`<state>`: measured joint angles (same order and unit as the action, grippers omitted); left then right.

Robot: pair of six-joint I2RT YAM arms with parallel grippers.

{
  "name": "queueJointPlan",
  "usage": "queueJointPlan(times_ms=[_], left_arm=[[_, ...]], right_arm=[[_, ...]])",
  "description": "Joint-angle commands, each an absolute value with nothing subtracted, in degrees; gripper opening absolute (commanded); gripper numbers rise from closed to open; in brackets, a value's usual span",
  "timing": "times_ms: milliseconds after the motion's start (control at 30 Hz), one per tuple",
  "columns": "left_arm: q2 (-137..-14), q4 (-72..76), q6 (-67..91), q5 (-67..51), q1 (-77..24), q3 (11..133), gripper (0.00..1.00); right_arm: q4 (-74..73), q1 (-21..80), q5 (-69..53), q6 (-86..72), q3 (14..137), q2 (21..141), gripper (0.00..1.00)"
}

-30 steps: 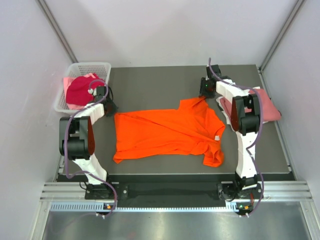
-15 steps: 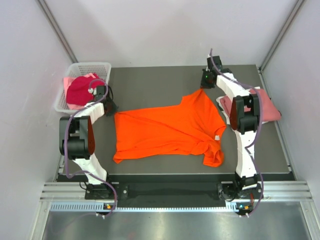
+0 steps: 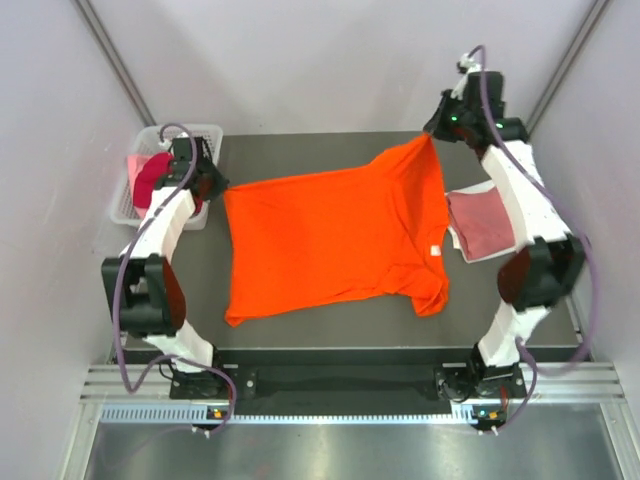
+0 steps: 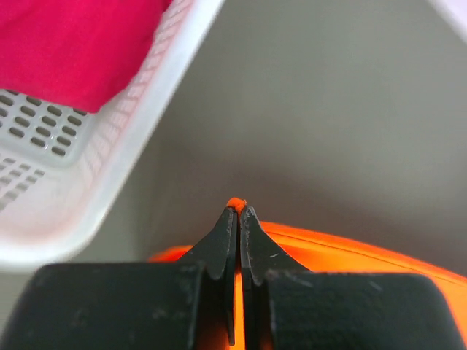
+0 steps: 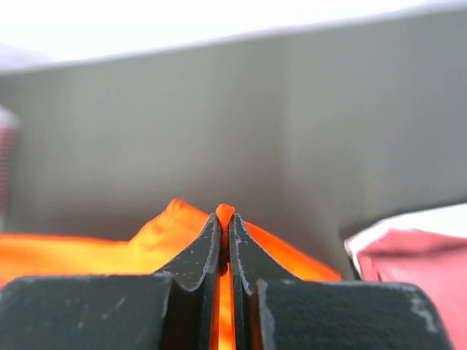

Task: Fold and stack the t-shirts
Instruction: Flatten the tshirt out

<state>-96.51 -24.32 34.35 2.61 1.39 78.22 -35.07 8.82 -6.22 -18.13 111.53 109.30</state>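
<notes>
The bright orange t-shirt point(image 3: 330, 235) hangs stretched between my two grippers over the dark table, its lower edge resting near the front. My left gripper point(image 3: 215, 185) is shut on its far left corner; orange cloth shows between the jaws in the left wrist view point(image 4: 237, 204). My right gripper point(image 3: 432, 135) is raised at the back right and shut on the far right corner, with cloth pinched in the right wrist view point(image 5: 225, 213). A folded dusty rose t-shirt point(image 3: 485, 222) lies at the right over a white one. A crimson t-shirt point(image 3: 150, 175) sits in the basket.
The white lattice basket point(image 3: 130, 205) stands at the table's left edge, close beside my left gripper; its rim also shows in the left wrist view point(image 4: 109, 146). Grey walls enclose the table on three sides. The dark table point(image 3: 300, 160) shows at the back.
Both grippers have lifted and pulled away from me and apart, raising the orange shirt's far edge and spreading it out. The right arm has risen high at the back right.
</notes>
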Motion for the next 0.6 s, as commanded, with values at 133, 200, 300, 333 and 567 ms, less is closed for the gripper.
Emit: queueJointPlan(times_ms=[133, 200, 300, 333, 567], left_arm=[[-73.15, -32.16, 34.63, -2.63, 1.14, 81.03, 0.0], [-62.72, -33.31, 34.98, -3.6, 1.14, 81.12, 0.0], [-55.31, -33.75, 36.73, -6.05, 1.14, 80.95, 0.0], [-53.2, -34.45, 37.26, -6.24, 1.14, 81.47, 0.0], [-43.07, -41.74, 40.16, -8.17, 1.23, 94.46, 0.0]], right_arm=[[-29.61, 9.23, -12.66, -19.16, 97.57, 72.98, 0.0], [-31.19, 9.23, -12.66, -17.41, 94.06, 63.96, 0.0], [-33.39, 9.23, -12.57, -16.35, 92.29, 55.05, 0.0], [-35.23, 9.23, -12.66, -16.26, 92.2, 49.89, 0.0], [-43.32, 9.14, -13.01, -18.45, 106.05, 38.68, 0.0]])
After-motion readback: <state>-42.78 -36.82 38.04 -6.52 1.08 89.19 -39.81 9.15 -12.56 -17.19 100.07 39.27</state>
